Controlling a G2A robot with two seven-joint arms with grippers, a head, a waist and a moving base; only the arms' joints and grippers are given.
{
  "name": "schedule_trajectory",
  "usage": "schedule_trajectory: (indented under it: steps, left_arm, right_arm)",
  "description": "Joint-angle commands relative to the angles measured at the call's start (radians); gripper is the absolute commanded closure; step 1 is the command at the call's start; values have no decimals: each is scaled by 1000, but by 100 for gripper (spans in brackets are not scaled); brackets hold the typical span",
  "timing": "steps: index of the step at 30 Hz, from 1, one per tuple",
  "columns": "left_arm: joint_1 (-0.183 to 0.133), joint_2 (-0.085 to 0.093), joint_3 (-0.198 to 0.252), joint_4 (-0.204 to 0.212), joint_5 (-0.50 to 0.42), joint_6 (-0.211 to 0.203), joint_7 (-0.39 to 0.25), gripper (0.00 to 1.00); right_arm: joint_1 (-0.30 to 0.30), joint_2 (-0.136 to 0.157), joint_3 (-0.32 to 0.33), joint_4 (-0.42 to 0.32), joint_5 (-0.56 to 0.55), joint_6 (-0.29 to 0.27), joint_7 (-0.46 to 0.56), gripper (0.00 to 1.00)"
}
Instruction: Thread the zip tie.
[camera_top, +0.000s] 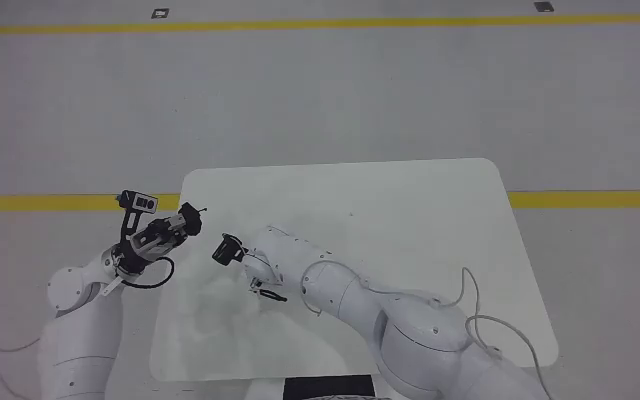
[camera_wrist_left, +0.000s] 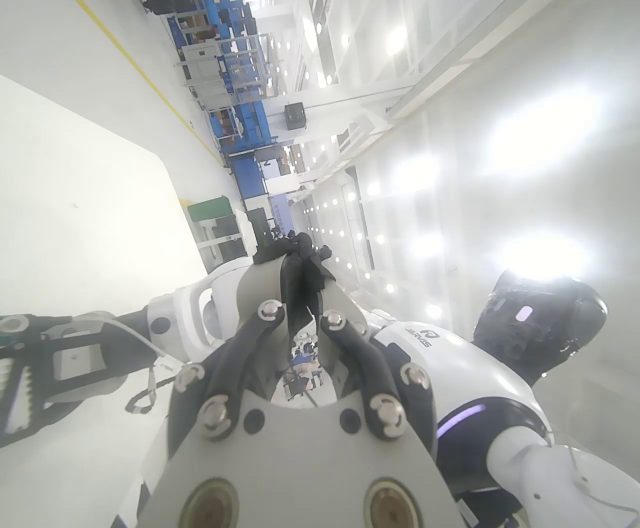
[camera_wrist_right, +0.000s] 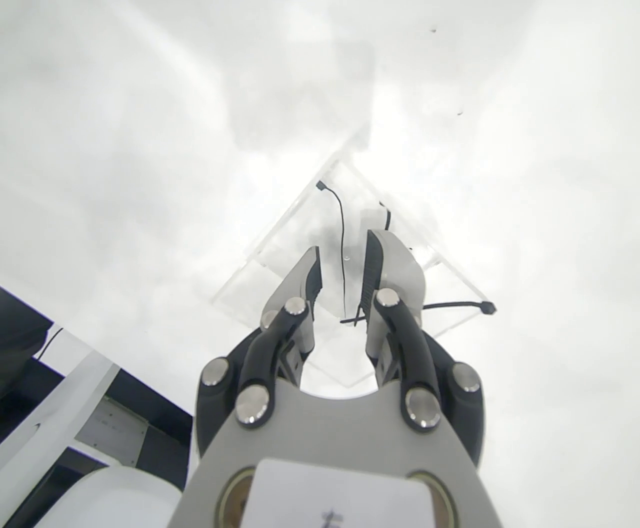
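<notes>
I judge this to be the pick-up step; nothing is threaded yet. My right claw hangs spread over a clear square tray that lies on the white tabletop, near the edge on my side. Black ties lie loose in the tray. One zip tie runs as a thin curved strap that the right wrist view lines up with the gap between my jaws, its small head at the far end. A second zip tie lies crosswise just beside my one finger, with its head out near the tray's corner. A short piece of a third shows past that fingertip.

My left claw is held up off the tabletop's left edge, well apart from the tray, fingertips pressed together. I cannot tell whether it pinches anything.

Next I would lower the right claw straight down, keep the curved strap between the jaws and close on it. The strap is thin and lies flat, so the fingertips must reach the tray floor. The pointed tail should stay free for feeding into the head.
</notes>
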Motion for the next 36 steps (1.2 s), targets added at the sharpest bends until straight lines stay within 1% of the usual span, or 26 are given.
schedule_trajectory:
  steps: [1, 2, 16, 27, 31, 36]
  left_arm:
    - [0, 0, 0, 0, 0, 0, 0, 100]
    - [0, 0, 0, 0, 0, 0, 0, 100]
    - [0, 0, 0, 0, 0, 0, 0, 100]
    - [0, 0, 0, 0, 0, 0, 0, 100]
    - [0, 0, 0, 0, 0, 0, 0, 100]
    - [0, 0, 0, 0, 0, 0, 0, 100]
  right_arm:
    - [0, -1, 0, 0, -1, 0, 3, 95]
    - [0, -1, 0, -1, -2, 1, 5, 100]
    - [15, 1, 0, -44, -13, 41, 44, 100]
    - [50, 5, 4, -96, 8, 38, 127, 100]
    - [53, 10, 20, -109, 12, 34, 122, 100]
    - [51, 28, 56, -135, 17, 23, 114, 100]
